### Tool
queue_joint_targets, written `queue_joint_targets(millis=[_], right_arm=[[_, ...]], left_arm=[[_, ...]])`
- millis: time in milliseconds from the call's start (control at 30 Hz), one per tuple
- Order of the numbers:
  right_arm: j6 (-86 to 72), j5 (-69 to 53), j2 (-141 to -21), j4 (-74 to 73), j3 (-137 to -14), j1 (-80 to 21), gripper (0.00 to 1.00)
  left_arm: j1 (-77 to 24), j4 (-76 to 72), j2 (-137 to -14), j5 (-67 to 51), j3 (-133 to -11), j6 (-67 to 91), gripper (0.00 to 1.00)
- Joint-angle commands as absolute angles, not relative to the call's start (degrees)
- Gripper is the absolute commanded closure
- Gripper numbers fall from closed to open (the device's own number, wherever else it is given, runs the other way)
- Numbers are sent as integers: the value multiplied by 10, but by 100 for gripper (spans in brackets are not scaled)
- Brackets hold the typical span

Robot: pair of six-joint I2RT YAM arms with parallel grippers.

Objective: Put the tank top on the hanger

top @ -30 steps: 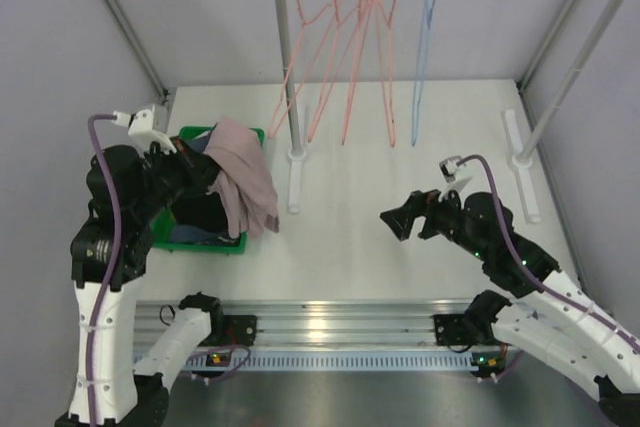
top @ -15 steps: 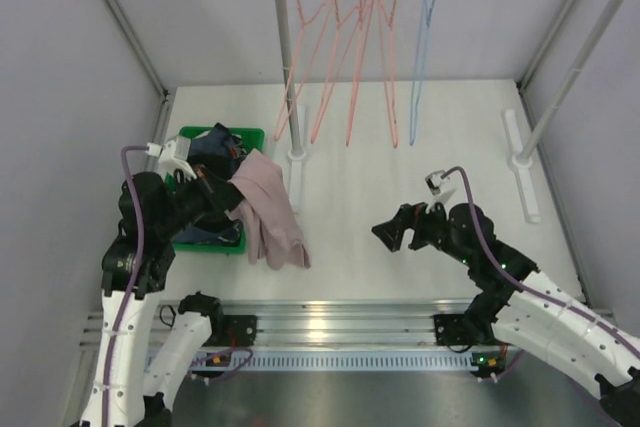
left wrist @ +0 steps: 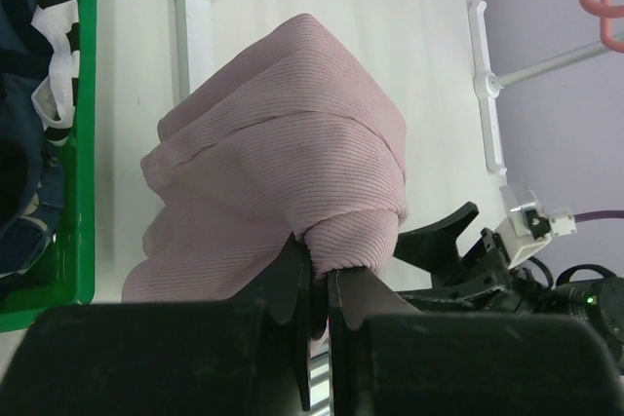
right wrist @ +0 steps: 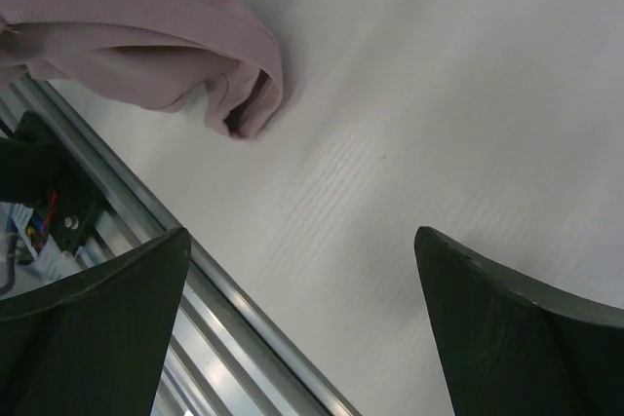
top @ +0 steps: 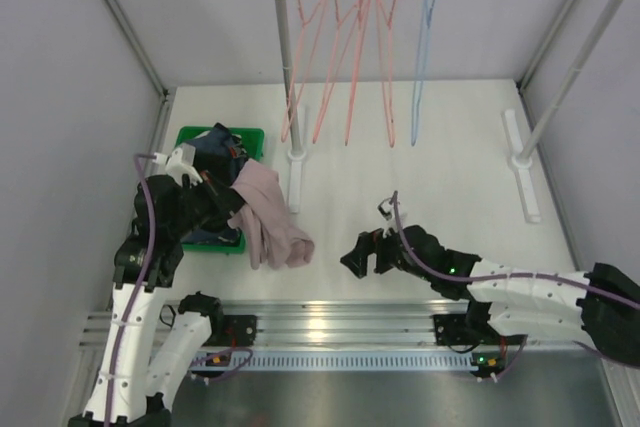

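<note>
Clothes of dark colour (top: 215, 144) fill the green bin (top: 186, 134) at middle left. The left hand (left wrist: 317, 275) is clamped on the tank top (top: 270, 222) just right of the bin, and the top's lower end lies on the open counter (top: 450, 167). The right hand (top: 350, 259), spread apart, is near it. The hanger (top: 422, 57) hangs at upper right beside pink hangers (top: 345, 67). A rack post (top: 290, 77) stands close to the tank top.
</note>
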State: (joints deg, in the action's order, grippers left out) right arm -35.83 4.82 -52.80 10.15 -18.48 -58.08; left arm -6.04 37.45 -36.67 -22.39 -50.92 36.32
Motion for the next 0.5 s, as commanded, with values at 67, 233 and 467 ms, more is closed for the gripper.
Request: queue_joint_targets(millis=[67,233,467], right_arm=[[-366,116,-682,271,-242,-635,6],[-382,142,-817,312,-316,-668,10],[-406,181,-928,304,-395,-714,17]], left_arm=[[-62,341,-370,-198,-527,370,100],[-62,343,-369,-185,-523,370,100],[-62,347,-368,-178,-519,369,100]])
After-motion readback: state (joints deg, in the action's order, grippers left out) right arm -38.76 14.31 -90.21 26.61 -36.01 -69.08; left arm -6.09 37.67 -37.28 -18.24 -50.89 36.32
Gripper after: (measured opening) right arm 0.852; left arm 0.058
